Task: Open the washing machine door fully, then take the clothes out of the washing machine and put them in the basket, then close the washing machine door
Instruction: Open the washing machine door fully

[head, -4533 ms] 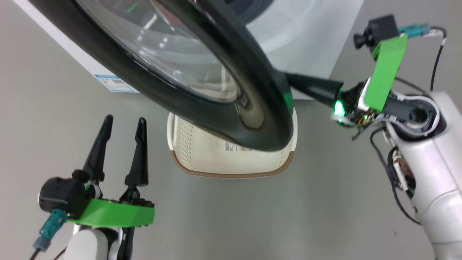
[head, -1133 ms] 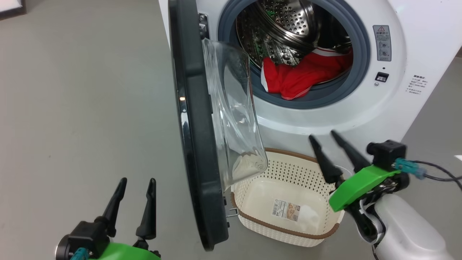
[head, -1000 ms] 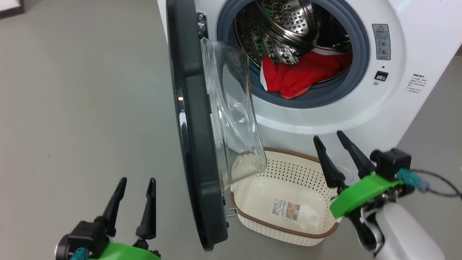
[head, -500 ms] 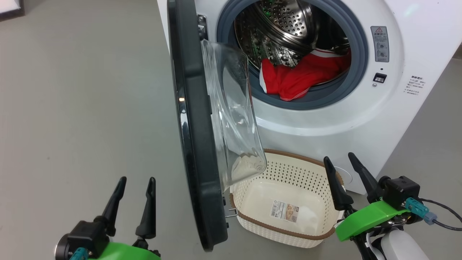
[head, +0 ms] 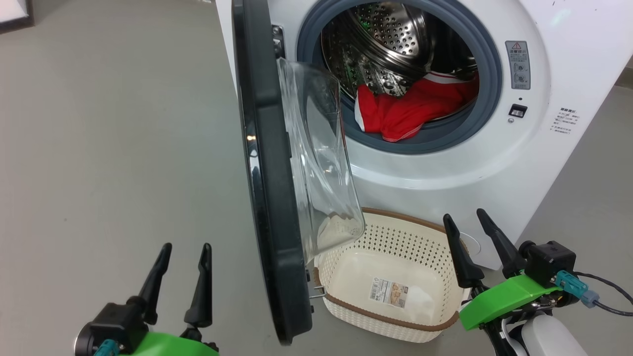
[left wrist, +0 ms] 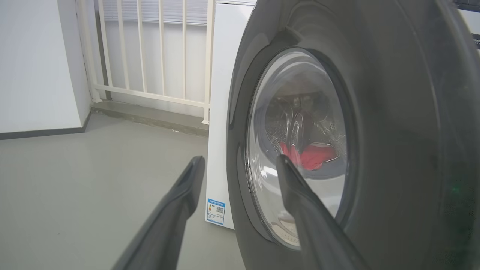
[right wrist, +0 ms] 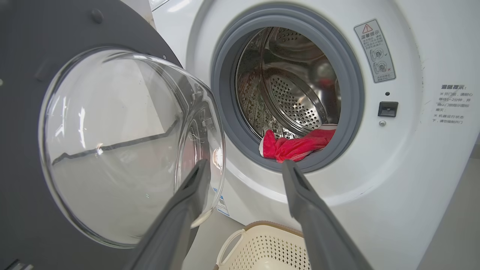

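Head view: one washer point(head: 445, 168), its one door point(head: 269, 198) standing edge-on between the left gripper point(head: 187, 247) and the drum point(head: 390, 44), overhanging one basket point(head: 395, 237). One red heap of clothes point(head: 410, 111) lies in the drum. Both grippers, the right gripper point(head: 464, 215) beside the basket, gape empty.

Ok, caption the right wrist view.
Open right gripper faces red clothes inside white front-loading washing machine, its round black-rimmed glass door standing open.
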### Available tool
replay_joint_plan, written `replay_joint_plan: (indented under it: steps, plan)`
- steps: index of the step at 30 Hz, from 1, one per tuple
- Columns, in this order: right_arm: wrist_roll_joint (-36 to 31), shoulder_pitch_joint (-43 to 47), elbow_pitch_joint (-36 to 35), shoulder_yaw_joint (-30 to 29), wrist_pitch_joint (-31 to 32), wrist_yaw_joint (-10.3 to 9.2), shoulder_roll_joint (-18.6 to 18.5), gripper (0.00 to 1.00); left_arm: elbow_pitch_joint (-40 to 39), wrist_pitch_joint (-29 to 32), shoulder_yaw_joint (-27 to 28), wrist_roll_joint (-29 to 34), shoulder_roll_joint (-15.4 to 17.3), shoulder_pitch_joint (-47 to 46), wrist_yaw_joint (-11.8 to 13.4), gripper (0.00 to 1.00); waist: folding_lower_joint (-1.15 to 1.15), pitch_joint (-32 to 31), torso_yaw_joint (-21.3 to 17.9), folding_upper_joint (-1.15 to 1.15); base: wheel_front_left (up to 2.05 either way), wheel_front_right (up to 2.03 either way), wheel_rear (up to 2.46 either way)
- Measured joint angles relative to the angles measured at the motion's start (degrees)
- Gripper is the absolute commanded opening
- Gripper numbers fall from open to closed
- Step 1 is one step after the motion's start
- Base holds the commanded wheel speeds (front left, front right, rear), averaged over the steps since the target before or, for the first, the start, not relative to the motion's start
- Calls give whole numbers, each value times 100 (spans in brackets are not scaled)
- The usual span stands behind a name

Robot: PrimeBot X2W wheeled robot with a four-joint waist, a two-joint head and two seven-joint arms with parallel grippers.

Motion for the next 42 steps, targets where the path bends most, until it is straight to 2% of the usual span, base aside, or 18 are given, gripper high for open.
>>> replay_joint_plan:
  steps: [3, 4, 5, 6, 15, 20, 25, 32, 36, 42]
  plan:
    - [3, 1, 0, 2, 0, 0, 0, 100, -5, 0, 11, -59, 1, 5, 8, 100, 0, -1, 3, 0, 0, 0, 0]
    - [3, 3, 0, 2, 0, 0, 0, 100, -10, 0, 11, -76, 0, 7, 8, 84, 0, -3, 3, 0, 0, 0, 0]
    - [4, 5, 0, 2, 0, 0, 1, 100, -13, 0, 12, -85, 1, 8, 8, 31, 0, -5, 3, 0, 0, 0, 0]
    - [4, 9, 0, 3, 0, 0, 1, 100, -19, 0, 12, -82, 1, 9, 8, 0, 0, -7, 2, 0, 0, 0, 0]
    - [9, 140, 2, -121, 0, 0, 9, 100, -421, 0, 22, -75, 1, 10, 69, 0, 0, -44, -46, 0, 0, 0, 0]
    - [123, 202, 4, -133, 0, 0, 11, 100, -1141, 0, 53, -268, 4, -41, 241, 0, 0, -58, -88, 0, 0, 0, 0]
    - [194, 207, 15, -107, 0, 0, 12, 100, -2033, -1, -48, -379, 7, -337, 293, 0, 0, -79, -135, 0, 0, 0, 0]
    - [207, 207, 29, -83, 0, 0, 13, 100, -2577, -3, -835, -374, 11, -520, 226, 0, 0, -74, -227, 0, 0, 0, 0]
    - [215, 207, 32, -60, 0, 0, 12, 100, -2601, 27, -1425, -272, 19, -518, 180, 0, 0, -60, -292, 0, 0, 0, 0]
    - [246, 207, 31, -40, 0, 0, 12, 100, -2510, 405, -2119, -282, 31, -488, 94, 0, 0, 21, -344, 0, 0, 0, 0]
